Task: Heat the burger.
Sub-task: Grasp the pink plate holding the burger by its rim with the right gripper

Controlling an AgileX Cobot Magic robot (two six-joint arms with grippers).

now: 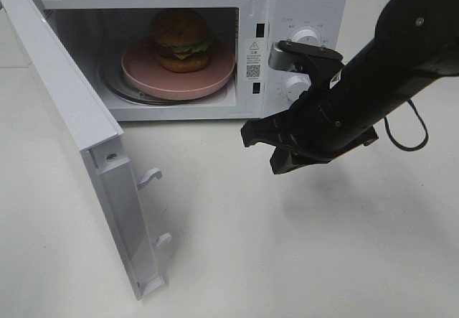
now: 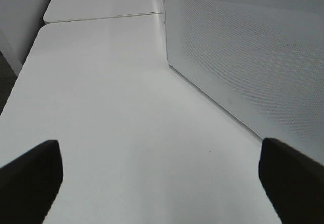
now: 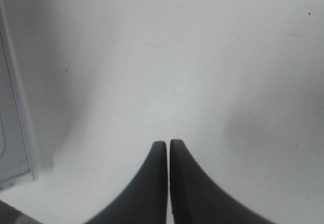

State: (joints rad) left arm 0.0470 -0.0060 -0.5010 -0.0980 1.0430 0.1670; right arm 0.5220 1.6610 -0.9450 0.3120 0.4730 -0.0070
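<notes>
The burger (image 1: 181, 39) sits on a pink plate (image 1: 179, 80) inside the white microwave (image 1: 301, 2), whose door (image 1: 79, 131) stands wide open to the left. My right gripper (image 1: 259, 149) hovers over the table in front of the microwave's control panel. It is shut with nothing held, and the right wrist view shows its fingers pressed together (image 3: 168, 144) above bare table. My left gripper (image 2: 159, 148) is open and empty; it appears only in the left wrist view, beside a white perforated microwave panel (image 2: 253, 57).
Two knobs (image 1: 307, 38) (image 1: 295, 86) are on the microwave's front, just behind my right arm. Door latches (image 1: 150, 178) stick out from the open door's inner edge. A black cable (image 1: 405, 135) loops off the right arm. The door's lower edge (image 3: 15, 133) shows in the right wrist view.
</notes>
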